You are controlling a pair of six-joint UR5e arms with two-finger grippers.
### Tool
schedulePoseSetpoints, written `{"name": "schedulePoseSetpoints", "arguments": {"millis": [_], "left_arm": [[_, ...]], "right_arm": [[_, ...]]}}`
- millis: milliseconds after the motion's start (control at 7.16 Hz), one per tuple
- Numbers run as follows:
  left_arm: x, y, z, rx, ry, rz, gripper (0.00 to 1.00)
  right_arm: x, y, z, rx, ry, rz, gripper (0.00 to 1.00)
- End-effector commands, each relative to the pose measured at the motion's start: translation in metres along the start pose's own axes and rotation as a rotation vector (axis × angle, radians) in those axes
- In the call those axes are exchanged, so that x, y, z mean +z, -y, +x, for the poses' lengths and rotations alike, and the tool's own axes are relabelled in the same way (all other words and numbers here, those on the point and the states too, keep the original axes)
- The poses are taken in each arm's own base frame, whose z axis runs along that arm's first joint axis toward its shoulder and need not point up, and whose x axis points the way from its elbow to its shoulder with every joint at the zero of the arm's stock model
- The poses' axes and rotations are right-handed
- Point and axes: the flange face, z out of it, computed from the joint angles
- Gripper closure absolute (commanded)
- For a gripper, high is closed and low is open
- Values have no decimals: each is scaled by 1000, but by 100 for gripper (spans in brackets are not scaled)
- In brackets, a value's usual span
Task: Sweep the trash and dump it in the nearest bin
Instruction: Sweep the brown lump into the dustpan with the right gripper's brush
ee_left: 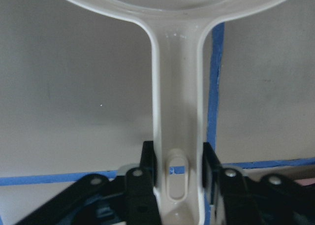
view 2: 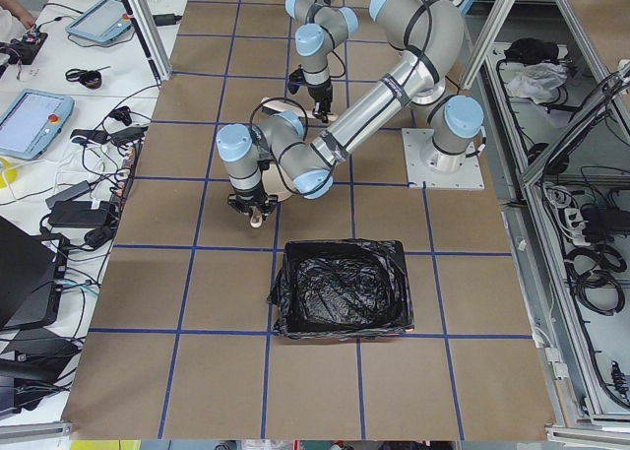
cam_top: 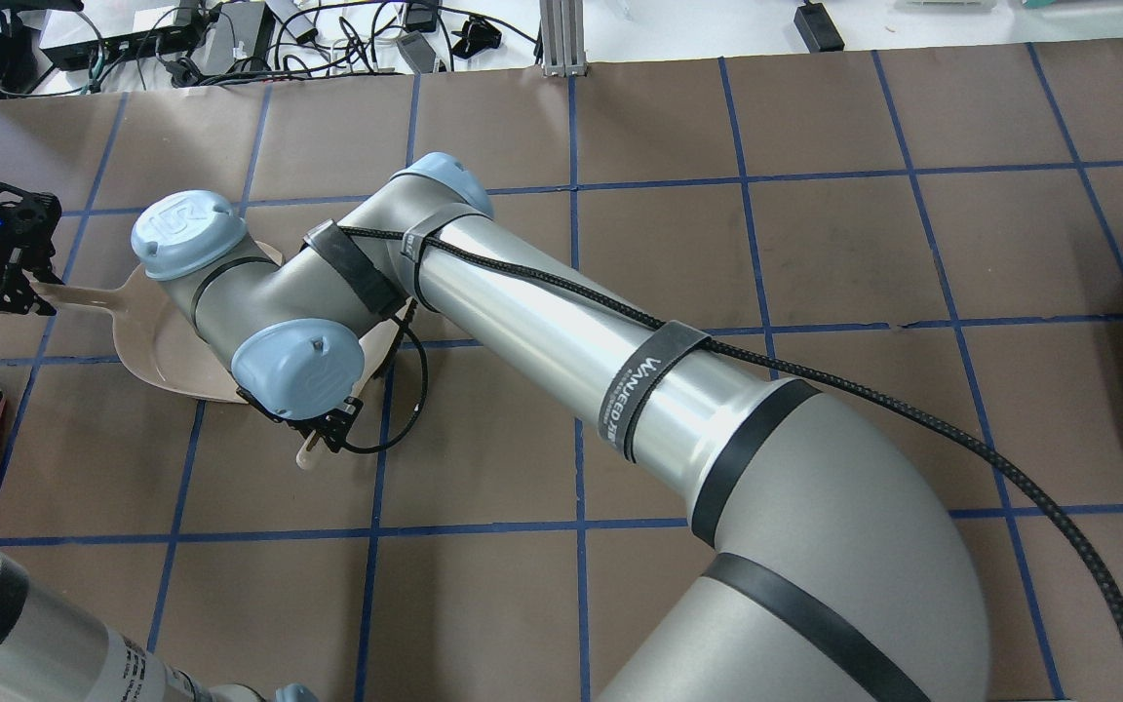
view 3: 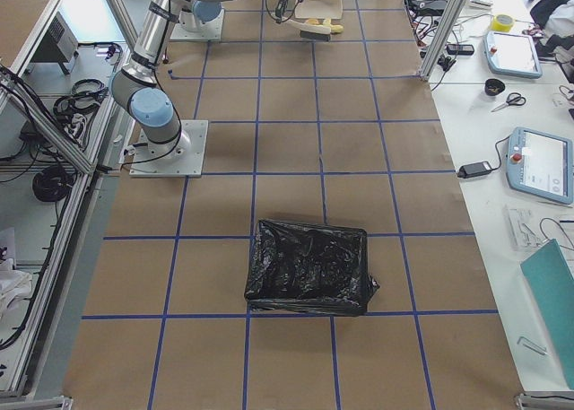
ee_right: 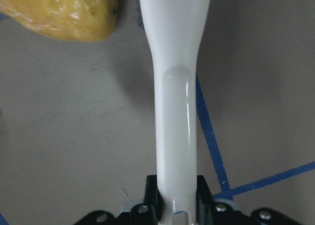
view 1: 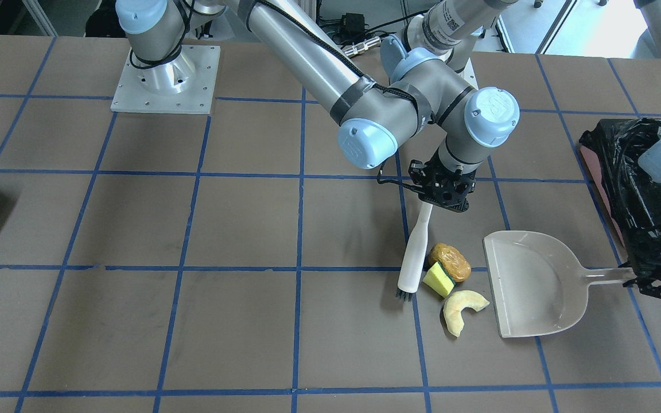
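Note:
The trash lies in a cluster on the table: a brown-orange lump (view 1: 450,261), a yellow-and-green sponge block (view 1: 439,279) and a pale crescent (view 1: 461,311). To one side stands a white brush (view 1: 413,258), bristles down, with my right gripper (view 1: 444,192) shut on its handle (ee_right: 176,136). On the other side lies the white dustpan (view 1: 531,284), mouth toward the pieces. My left gripper (view 1: 654,285) is shut on the dustpan handle (ee_left: 176,112). The pink bin (view 1: 623,172) with its black bag stands just behind the left gripper.
A second black-bagged bin (view 3: 309,266) sits toward the far end of the table on my right. My right arm (cam_top: 542,331) reaches across the table and hides the trash in the overhead view. Its base plate (view 1: 165,80) is bolted to the table.

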Motion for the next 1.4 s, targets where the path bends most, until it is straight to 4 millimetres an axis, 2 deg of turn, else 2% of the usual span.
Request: {"name": "schedulePoseSetpoints", "arguments": {"millis": [0, 279, 419, 559, 699, 838, 978, 1258], "left_arm": [[1, 1, -1, 0, 0, 2, 100], [1, 6, -4, 11, -4, -7, 100], [1, 7, -4, 11, -5, -6, 100], [1, 7, -4, 11, -5, -6, 100], [1, 7, -4, 11, -5, -6, 100], [1, 7, -4, 11, -5, -6, 100], [1, 7, -4, 11, -5, -6, 100], [1, 7, -4, 11, -5, -6, 100]], "right_arm": [[7, -5, -12, -4, 19, -38, 100], [15, -7, -19, -2, 40, -93, 100], [12, -4, -27, -10, 56, -89, 100], [19, 0, -36, -61, 65, -84, 100], [17, 0, -49, -205, 109, -87, 100], [8, -5, -59, -362, 143, -59, 100], [-4, -8, -63, -485, 176, -26, 100], [-3, -20, -68, -680, 179, 34, 100]]}}
